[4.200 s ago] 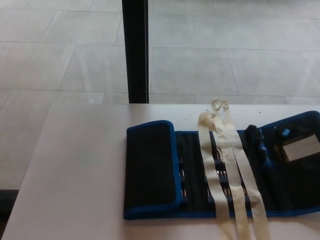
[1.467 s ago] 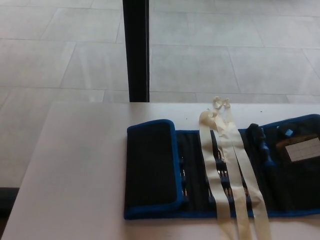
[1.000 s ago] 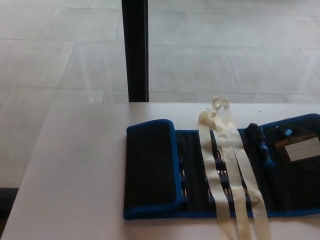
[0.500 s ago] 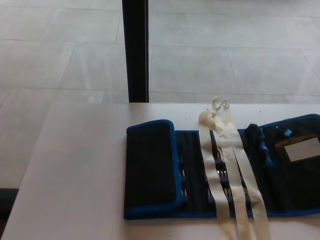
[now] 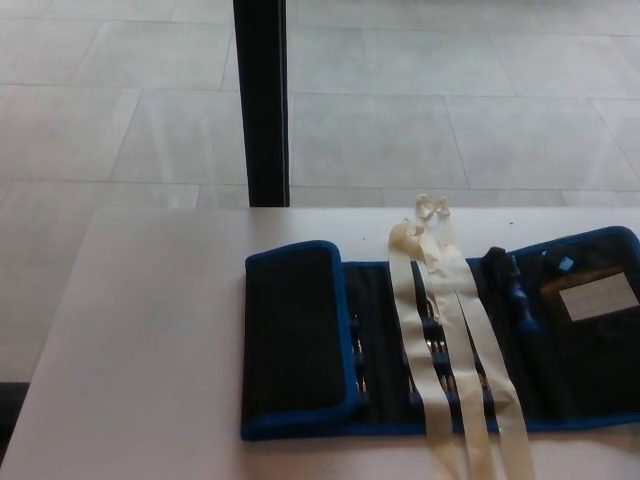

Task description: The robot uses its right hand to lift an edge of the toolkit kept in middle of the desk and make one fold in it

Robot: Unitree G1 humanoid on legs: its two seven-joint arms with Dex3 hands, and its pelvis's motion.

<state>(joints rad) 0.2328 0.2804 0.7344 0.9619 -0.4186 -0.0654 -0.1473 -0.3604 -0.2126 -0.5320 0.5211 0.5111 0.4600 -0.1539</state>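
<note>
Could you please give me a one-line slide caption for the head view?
Blue-trimmed toolkit on the desk, left flap folded over, cream ribbons across it; no robot hand visible.

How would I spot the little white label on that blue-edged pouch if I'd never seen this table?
Start at the pale desk and find the black toolkit with blue trim lying open across it. Follow it to the picture's right end, past the cream ribbons that drape over its middle. There the white label sits slightly tilted on the dark fabric, the only flat pale rectangle on the pouch.
</note>
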